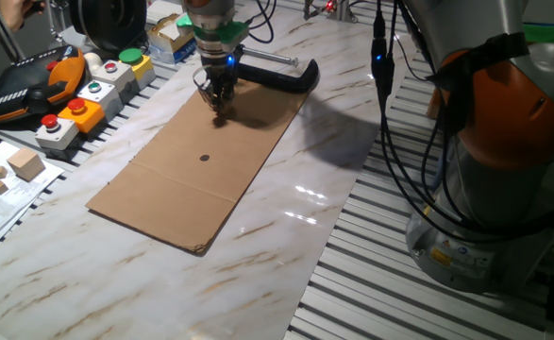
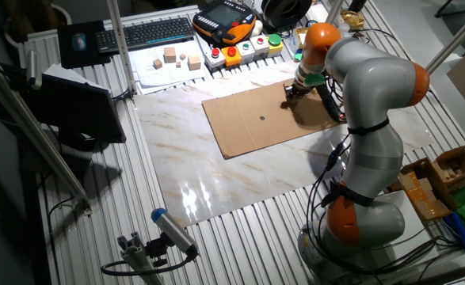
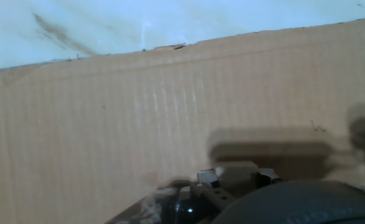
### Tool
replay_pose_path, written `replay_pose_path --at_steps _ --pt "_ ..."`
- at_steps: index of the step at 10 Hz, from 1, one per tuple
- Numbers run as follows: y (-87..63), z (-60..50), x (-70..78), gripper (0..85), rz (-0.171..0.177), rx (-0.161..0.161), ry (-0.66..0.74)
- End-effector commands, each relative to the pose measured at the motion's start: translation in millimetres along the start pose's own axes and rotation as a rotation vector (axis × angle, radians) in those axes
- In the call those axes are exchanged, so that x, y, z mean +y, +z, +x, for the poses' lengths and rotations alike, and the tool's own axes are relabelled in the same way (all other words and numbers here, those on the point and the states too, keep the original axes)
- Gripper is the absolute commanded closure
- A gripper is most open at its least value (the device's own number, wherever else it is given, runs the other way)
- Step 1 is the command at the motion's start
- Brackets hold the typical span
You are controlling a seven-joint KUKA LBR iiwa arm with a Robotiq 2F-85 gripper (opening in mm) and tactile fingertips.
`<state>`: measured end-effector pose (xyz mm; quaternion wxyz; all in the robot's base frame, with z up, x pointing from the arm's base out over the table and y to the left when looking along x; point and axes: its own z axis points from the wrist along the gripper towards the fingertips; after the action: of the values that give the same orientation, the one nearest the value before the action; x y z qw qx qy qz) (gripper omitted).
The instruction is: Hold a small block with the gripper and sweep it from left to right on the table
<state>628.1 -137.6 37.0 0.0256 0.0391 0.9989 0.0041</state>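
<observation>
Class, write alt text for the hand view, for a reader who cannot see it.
Close above a brown cardboard sheet, the black pincer fills the bottom edge, blurred, casting a shadow on the cardboard. A strip of white marble table runs along the top. A small block can be made out between the fingertips.

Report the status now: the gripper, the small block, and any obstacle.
Gripper low over the cardboard sheet, near its far end. Small block between the fingers; fingers closed on it. Black clamp lies close behind on the table.

One fixed view: low, close, across table (image 1: 286, 236). Other: high, far, different angle. Both share cardboard sheet (image 1: 201, 165). Hand view: right above cardboard.
</observation>
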Motion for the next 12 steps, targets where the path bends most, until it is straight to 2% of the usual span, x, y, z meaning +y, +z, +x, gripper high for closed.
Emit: replay_pose_path --at_steps 1,12 --pt "0.3 0.6 2.3 84.3 -0.001 0.002 0.003" --pt "0.0 0.8 19.1 84.3 -0.003 0.007 0.011"
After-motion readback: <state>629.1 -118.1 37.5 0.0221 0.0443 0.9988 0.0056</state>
